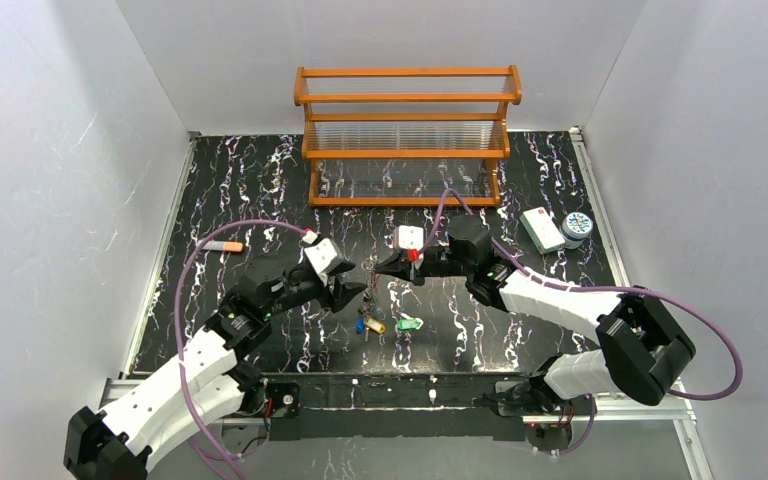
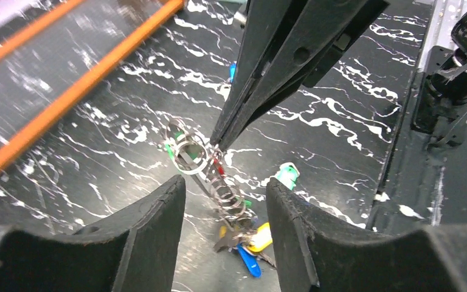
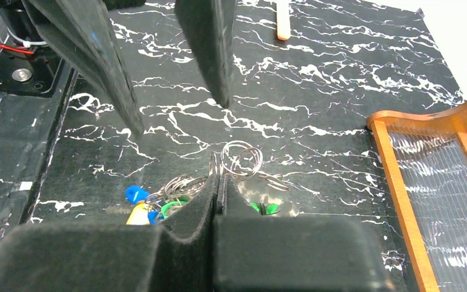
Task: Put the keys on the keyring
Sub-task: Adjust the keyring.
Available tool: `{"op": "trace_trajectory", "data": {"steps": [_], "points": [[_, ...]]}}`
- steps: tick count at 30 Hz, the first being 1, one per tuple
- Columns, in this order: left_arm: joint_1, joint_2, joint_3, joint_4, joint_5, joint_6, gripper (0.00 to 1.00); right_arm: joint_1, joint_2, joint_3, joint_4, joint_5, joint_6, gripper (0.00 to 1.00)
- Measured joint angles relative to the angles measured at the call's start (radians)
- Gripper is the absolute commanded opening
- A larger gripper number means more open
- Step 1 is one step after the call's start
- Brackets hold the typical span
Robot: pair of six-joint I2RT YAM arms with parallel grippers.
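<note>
keyring (image 2: 188, 152) up around mid-table, a bit toward the near edge | blue/yellow keys (image 2: 252, 240) bunched at its lower end | green key (image 2: 287, 175) lying close by | right end effector (image 2: 216, 143) pinched tight on keyring | left end effector (image 2: 225, 182) jaws apart, just beside it

The table (image 1: 260, 215) is veined white on black. The keys (image 1: 373, 326) are headed blue, yellow and green.

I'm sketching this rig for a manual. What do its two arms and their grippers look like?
The left arm and right arm have white shells between chunky black joints, and a purple cable loops along each. The fingers are black and tapered, with matte padded faces. Small red marks show near the wrists.
</note>
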Motion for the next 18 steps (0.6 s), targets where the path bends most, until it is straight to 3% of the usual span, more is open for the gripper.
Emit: {"op": "trace_trajectory", "data": {"steps": [4,11,18], "points": [[-0.001,-0.059,-0.001,0.002,0.0,0.108,0.53,0.0,-0.004,0.006,-0.025,-0.003,-0.007,0.01],[-0.003,-0.084,-0.01,0.032,0.02,0.251,0.36,0.0,-0.01,0.006,-0.052,-0.016,-0.014,0.01],[-0.005,0.01,-0.01,0.037,0.072,0.304,0.39,0.0,-0.01,0.031,-0.066,-0.014,0.014,0.01]]}}
